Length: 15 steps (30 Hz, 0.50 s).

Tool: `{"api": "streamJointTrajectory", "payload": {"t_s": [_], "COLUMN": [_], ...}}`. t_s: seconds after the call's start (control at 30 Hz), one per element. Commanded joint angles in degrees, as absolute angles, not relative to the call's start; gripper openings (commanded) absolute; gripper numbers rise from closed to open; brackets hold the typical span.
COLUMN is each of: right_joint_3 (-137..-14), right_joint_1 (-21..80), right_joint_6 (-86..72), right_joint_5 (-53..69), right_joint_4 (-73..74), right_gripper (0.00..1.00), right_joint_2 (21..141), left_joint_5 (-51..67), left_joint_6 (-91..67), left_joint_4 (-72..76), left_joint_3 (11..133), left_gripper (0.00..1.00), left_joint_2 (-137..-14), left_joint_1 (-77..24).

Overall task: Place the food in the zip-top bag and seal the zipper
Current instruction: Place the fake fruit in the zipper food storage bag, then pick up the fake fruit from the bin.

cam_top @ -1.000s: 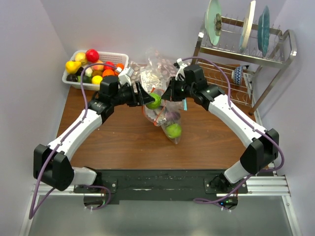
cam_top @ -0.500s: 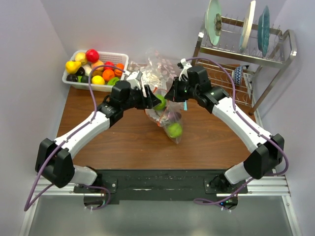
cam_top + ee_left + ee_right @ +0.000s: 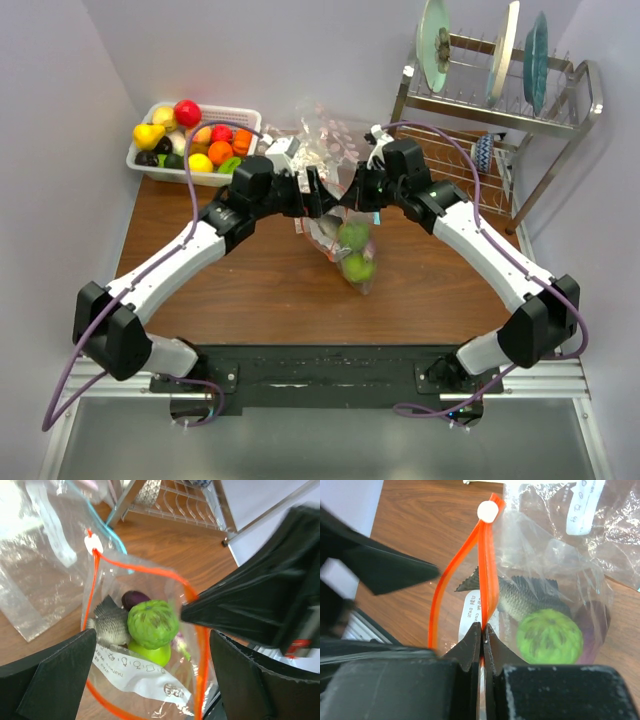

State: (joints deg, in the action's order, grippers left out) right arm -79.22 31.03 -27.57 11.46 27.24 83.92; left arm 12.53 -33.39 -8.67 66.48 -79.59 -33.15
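The zip-top bag (image 3: 340,250) hangs open between my grippers, its orange-red zipper (image 3: 135,566) forming a loop. Inside lie a green ribbed fruit (image 3: 153,624), a lime-green fruit (image 3: 150,653), a purple piece (image 3: 135,599) and a grey toy fish (image 3: 111,622). My left gripper (image 3: 152,680) is open and empty right above the bag's mouth; it also shows in the top view (image 3: 322,195). My right gripper (image 3: 483,627) is shut on the zipper (image 3: 487,565) and holds the mouth up. The green fruit (image 3: 550,636) shows through the plastic.
A white basket (image 3: 160,172) with more toy fruit stands at the back left. A second clear bag with a blue-green strip (image 3: 107,530) lies behind the held bag. A metal dish rack (image 3: 500,110) with plates stands at the back right.
My left gripper moved right over the bag's mouth with a green fruit and let it go. The fruit now lies inside the bag. The right gripper kept its hold on the zipper.
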Motion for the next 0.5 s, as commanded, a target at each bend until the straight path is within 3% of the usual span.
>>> {"api": "streamJointTrajectory", "payload": {"t_s": [0.0, 0.47], "right_joint_3": [-78.3, -75.9], "right_joint_1": [30.6, 30.5], "right_joint_6": [-27.0, -26.9], "right_joint_5": [11.0, 11.4], "right_joint_4": [25.5, 24.3], "right_gripper": [0.0, 0.0], "right_joint_2": [81.5, 80.9], "left_joint_5": [8.5, -3.0], "left_joint_6": [-28.7, -24.0], "left_joint_4": [-15.8, -28.6], "left_joint_3": [73.8, 80.2], "left_gripper": [1.0, 1.0], "left_joint_2": [-76.6, -80.0], "left_joint_1": [-33.0, -18.9]}}
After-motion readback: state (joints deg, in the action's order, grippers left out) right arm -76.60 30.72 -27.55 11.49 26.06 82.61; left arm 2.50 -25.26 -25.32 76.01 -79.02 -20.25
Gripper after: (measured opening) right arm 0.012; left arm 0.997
